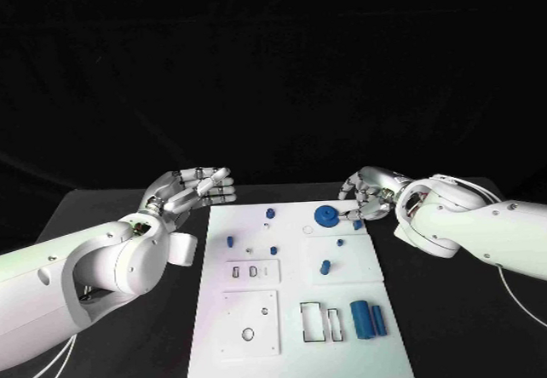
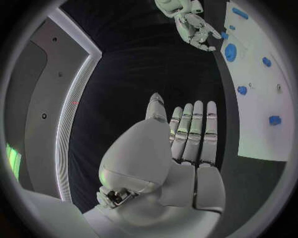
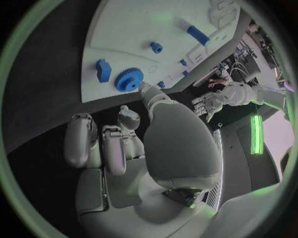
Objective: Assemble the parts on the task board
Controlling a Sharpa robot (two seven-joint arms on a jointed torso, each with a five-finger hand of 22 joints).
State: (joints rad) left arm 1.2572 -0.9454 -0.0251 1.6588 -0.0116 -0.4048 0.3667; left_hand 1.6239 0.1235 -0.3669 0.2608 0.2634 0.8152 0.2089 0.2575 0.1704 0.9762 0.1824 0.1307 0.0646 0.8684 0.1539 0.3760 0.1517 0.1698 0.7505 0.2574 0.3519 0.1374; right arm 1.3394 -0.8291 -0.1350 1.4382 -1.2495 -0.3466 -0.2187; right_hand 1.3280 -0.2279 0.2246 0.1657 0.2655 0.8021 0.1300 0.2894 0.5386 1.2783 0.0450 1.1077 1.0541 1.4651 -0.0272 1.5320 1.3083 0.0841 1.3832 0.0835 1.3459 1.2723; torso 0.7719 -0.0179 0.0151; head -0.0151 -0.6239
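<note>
Black table (image 1: 121, 333), both hands (image 1: 198, 191) raised.

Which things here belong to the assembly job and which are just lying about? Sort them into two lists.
Job:
white rectangular task board
blue toothed gear on its far end
two blue cylinders lying near its front right
small blue pegs standing mid-board
left hand, open
right hand, by the gear

Just there:
black table
white cables at the table's sides

the right hand (image 1: 370, 199) partly covers the blue gear (image 1: 328, 215); contact cannot be confirmed. small parts (image 1: 270, 213) on the task board (image 1: 356, 355) too small to identify.
</note>
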